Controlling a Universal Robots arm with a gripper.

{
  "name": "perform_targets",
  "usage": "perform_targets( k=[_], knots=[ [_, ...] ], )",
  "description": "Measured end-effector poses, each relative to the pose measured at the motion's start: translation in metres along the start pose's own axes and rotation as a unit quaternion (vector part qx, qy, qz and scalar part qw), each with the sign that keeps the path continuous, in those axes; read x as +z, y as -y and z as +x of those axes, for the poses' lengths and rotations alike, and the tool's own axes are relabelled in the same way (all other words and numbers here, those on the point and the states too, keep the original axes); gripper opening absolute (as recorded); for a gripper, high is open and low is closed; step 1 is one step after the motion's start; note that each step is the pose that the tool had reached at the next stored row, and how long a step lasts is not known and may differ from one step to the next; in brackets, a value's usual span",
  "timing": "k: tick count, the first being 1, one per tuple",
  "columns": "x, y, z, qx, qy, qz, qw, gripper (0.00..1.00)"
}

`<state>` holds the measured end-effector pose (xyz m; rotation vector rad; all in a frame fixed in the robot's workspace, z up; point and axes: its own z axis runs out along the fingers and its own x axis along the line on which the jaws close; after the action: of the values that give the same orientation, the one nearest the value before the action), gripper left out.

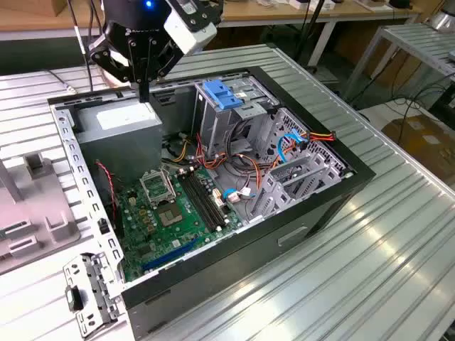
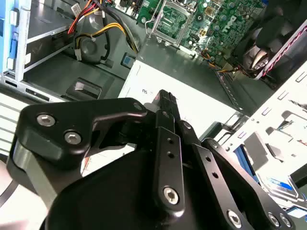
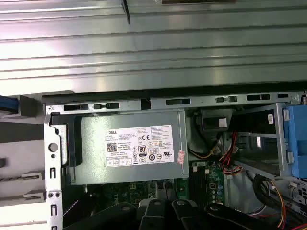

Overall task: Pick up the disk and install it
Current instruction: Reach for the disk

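While the tool hangs over the case's rear corner, its fingers are drawn narrow, tips together, with nothing between them; both the exterior view and the second wrist view show this. It points down at the power supply, close above the white sticker and apparently not touching it.

The case lies on its side on the bench with the side panel off, probably so that the inside can be reached from above. Inside the case, the board lies flat on the floor. The cage stands at the end opposite the power supply, with a blue bracket on top and loose cables beside it.

The disk seems to be the white-and-blue flat piece just outside the case's rear wall in the second wrist view, though too little shows to be sure. If so, it lies apart from the tool and is not yet picked up.
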<state>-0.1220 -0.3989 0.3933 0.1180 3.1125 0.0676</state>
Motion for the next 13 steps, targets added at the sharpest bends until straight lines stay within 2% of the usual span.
perform_targets(
  k=[6,13],
  knots=[
    [0.0000,0.0000,0.0005,0.000,0.0000,0.0000,1.00000,0.11],
    [-0.0002,0.0004,0.0057,0.000,0.0000,0.0000,1.00000,0.11]
  ],
)
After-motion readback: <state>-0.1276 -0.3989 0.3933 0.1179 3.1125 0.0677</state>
